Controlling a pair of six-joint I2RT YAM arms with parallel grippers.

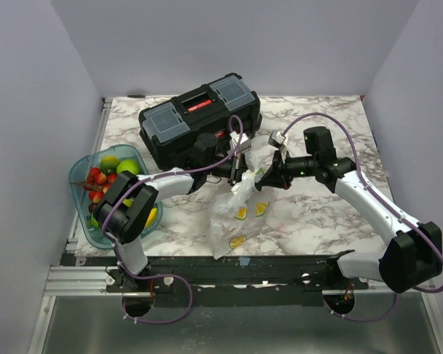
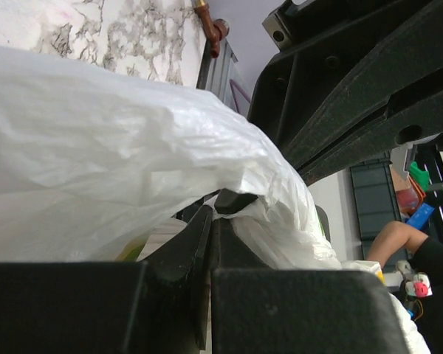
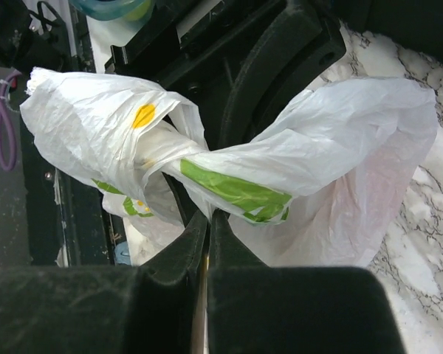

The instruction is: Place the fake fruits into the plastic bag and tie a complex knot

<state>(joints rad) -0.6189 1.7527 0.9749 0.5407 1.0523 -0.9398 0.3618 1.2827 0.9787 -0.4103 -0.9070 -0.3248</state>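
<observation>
Both claws are clamped on the twisted neck of the thin, crinkly whitish plastic bag [image 1: 229,217]. Your left gripper [image 1: 241,174] sits just left of your right gripper [image 1: 268,177]. The neck runs left-right between them, and the bag's body lies nearer you.

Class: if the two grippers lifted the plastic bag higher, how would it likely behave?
Probably floppy: the plastic bag is crumpled and twisted where the right gripper pinches it. Likely light for its size: the film looks thin and translucent. It may slip unless clamped firmly.
</observation>
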